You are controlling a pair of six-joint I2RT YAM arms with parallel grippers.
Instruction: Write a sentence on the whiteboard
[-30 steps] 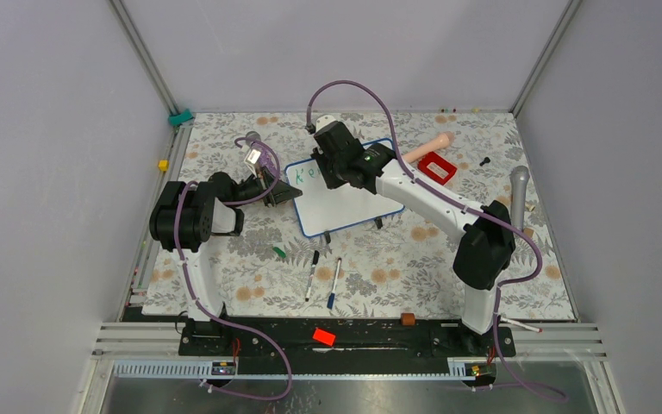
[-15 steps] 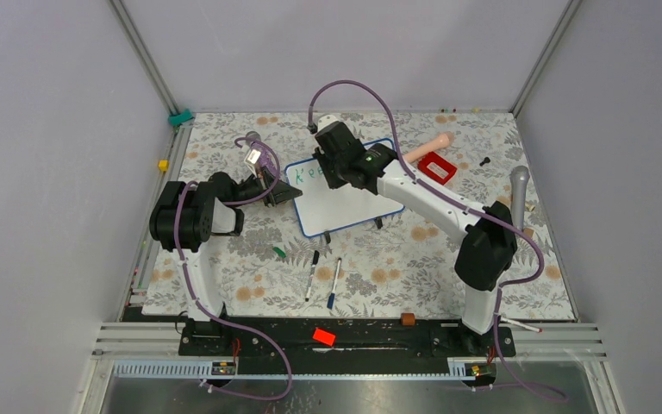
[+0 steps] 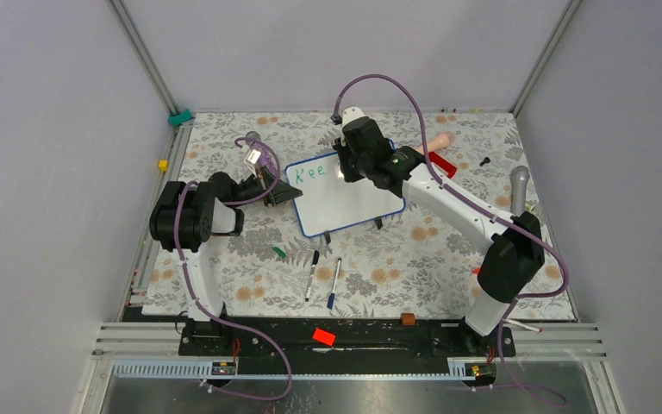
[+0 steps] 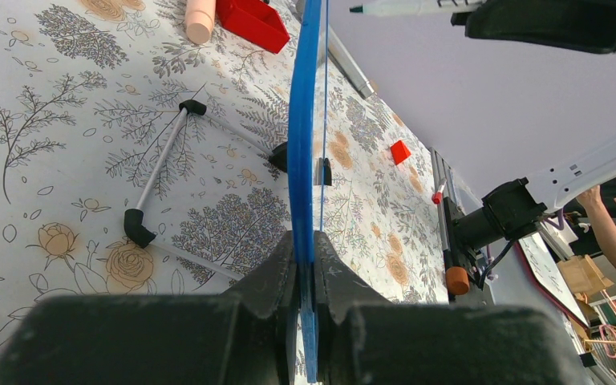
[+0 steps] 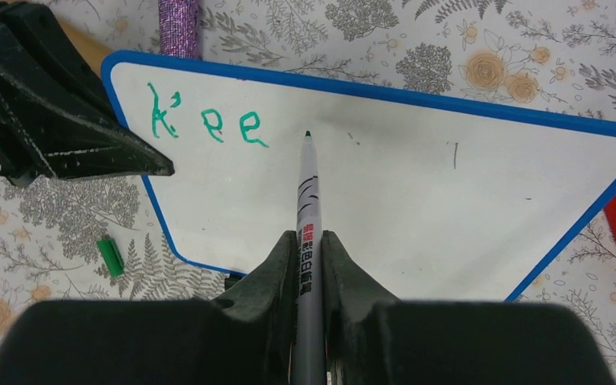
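Observation:
The whiteboard (image 3: pixel 349 207) stands tilted on the floral mat, blue rim and two black feet. Green letters "Kee" (image 5: pixel 208 124) sit at its top left, also in the top view (image 3: pixel 310 172); the rest of the sentence is not there. My left gripper (image 3: pixel 289 191) is shut on the board's left rim, seen edge-on in the left wrist view (image 4: pixel 305 120). My right gripper (image 5: pixel 308 241) is shut on a grey marker (image 5: pixel 308 192), tip just right of the last "e". In the left wrist view the marker (image 4: pixel 401 8) tip stands slightly off the board.
A green cap (image 3: pixel 279 252) and two loose markers (image 3: pixel 312 274) (image 3: pixel 334 283) lie in front of the board. A red tray (image 3: pixel 441 164), a beige cylinder (image 3: pixel 435 142) and a grey handle (image 3: pixel 518 194) lie to the right. A purple glitter object (image 5: pixel 178 24) lies behind the board's left corner.
My right gripper has moved right along the board with the marker, uncovering the last "e". The left gripper and the board have not moved.

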